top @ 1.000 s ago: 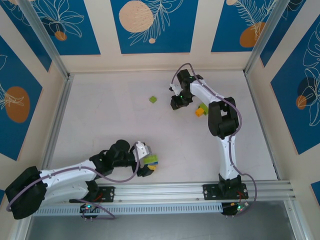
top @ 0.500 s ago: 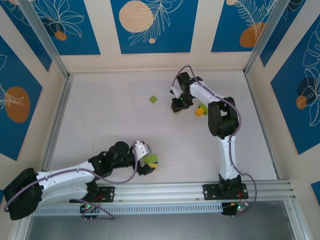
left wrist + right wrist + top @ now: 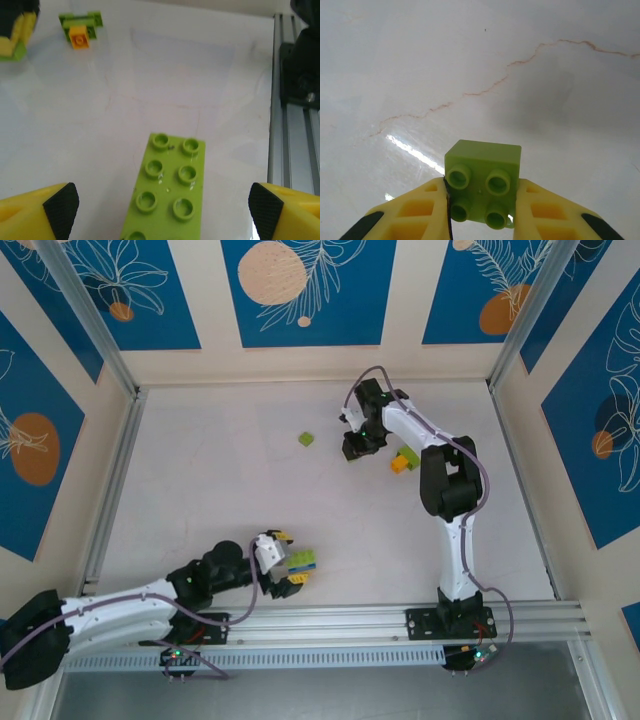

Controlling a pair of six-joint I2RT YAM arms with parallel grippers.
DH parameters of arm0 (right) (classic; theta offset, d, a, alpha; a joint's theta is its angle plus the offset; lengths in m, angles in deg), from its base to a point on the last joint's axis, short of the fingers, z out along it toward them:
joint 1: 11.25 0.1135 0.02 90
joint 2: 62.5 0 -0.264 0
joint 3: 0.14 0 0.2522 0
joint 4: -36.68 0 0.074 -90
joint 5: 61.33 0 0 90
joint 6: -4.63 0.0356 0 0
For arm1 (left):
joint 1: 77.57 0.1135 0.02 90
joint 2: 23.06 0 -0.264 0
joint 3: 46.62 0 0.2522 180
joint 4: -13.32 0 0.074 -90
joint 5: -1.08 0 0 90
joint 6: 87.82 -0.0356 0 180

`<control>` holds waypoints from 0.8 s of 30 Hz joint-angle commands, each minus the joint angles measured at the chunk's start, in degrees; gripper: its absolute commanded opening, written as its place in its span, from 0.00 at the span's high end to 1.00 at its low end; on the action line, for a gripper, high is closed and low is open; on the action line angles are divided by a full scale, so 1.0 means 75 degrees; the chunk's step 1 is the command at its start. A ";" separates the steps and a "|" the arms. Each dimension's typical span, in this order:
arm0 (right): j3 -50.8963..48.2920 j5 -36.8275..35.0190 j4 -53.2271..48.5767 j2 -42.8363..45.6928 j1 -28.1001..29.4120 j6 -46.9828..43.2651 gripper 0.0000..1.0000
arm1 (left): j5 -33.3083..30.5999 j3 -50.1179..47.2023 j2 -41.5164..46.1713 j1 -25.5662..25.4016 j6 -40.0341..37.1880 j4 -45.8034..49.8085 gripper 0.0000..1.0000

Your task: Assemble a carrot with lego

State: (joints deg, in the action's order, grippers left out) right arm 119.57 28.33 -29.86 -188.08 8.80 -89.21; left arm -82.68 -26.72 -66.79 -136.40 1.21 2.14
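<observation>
The long brick (image 3: 172, 165) lies straight in front of the left claw (image 3: 162, 205), between its two fingers (image 3: 47, 210). In the left wrist view its long axis runs away from the camera, almost along the reach of the claw, with the far end turned a little to the right. So the jaws would close across its short side. This claw is open: the fingers stand wide, with bare desk (image 3: 200, 490) showing on both sides of the brick, and they do not touch it. I judge that the next move needs only a small centring and then a squeeze, because the brick sits slightly right of the middle.

The brick is lime green, two studs wide and at least four long, lying flat with the studs up. From above it sits near the front edge of the desk, and something blue seems to be under or beside it; I cannot tell which.

The left arm is clearly nearer to it. The right claw (image 3: 482, 210) is at the back of the desk, well apart, and is closed on a small brick (image 3: 482, 175), lime green with four studs. Near it lie an orange and green clump (image 3: 403, 460) and a loose green brick (image 3: 306, 439).
</observation>
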 commanded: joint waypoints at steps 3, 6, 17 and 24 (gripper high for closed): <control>-0.0178 0.0420 -0.0210 0.0459 0.0098 0.0146 0.73 | -0.0048 -0.0236 0.0325 -0.0078 -0.0011 -0.0353 0.09; -0.0190 0.0413 -0.0323 0.0613 0.0158 0.0225 0.73 | 0.0010 -0.0296 -0.0003 -0.0077 -0.0077 -0.0754 0.09; -0.0065 0.0211 -0.0643 0.0818 0.0414 0.0432 0.73 | 0.0287 -0.0608 -0.0221 0.0138 -0.0202 -0.1760 0.08; -0.0175 0.0087 -0.0797 0.1109 0.0581 0.0605 0.73 | 0.0703 -0.0492 -0.1631 0.0425 -0.0151 -0.2641 0.14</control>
State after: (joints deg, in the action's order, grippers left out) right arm 118.57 28.90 -33.79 -183.34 12.43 -86.13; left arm -79.95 -30.57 -76.10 -134.04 0.23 -12.42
